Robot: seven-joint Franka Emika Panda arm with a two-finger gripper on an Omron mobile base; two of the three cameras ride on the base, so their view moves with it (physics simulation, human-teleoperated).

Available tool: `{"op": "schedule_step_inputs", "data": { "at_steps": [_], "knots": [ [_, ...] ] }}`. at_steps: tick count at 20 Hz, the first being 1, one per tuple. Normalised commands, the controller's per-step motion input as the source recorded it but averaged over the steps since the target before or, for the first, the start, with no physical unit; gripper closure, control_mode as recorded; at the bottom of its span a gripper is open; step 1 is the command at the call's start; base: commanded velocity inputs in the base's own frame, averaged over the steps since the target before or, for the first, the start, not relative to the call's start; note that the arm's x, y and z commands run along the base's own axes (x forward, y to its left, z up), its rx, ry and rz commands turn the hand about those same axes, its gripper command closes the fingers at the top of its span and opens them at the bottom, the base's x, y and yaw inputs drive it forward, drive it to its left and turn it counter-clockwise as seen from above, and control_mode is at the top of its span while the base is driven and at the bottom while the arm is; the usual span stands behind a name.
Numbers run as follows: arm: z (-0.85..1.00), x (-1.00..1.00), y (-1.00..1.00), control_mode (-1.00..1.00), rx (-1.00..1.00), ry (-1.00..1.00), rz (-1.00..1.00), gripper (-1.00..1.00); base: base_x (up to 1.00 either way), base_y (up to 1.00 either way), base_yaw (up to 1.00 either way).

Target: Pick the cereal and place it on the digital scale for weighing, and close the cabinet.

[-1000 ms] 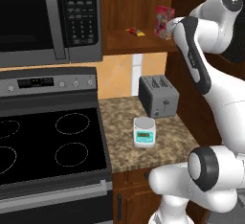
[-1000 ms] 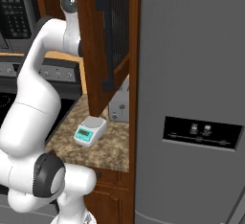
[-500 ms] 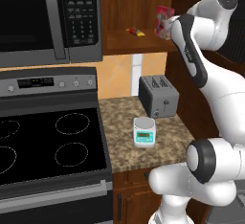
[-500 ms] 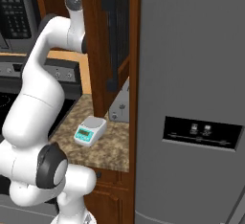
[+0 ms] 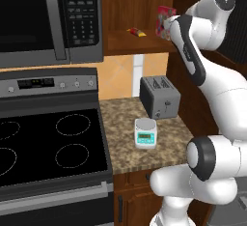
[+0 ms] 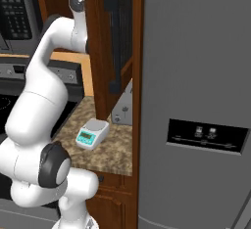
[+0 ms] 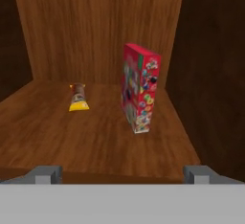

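A black stove (image 5: 46, 148) adjoins a speckled granite counter (image 5: 124, 143) beside a grey fridge (image 6: 196, 101).

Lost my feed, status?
Gripper open, short of cereal. Cereal upright on cabinet shelf, packet beside. Path clear.

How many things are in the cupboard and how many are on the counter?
In the cabinet: 2, the cereal and a packet
On the counter: 2, the scale and a toaster
Total: 4
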Motion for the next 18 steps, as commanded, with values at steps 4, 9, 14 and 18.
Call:
{"op": "schedule_step_inputs", "data": {
  "at_steps": [4,9,14,18],
  "knots": [
    [0.00,0.06,-0.07,-1.00,0.00,0.00,0.00,-1.00,0.00,0.00,0.00],
    [0.00,0.32,-0.02,-1.00,0.00,0.03,0.02,-1.00,0.00,0.00,0.00],
    [0.00,0.28,-0.08,-1.00,0.00,0.00,0.04,-1.00,0.00,0.00,0.00],
    [0.00,0.41,-0.14,-1.00,0.00,0.00,0.03,-1.00,0.00,0.00,0.00]
  ]
}}
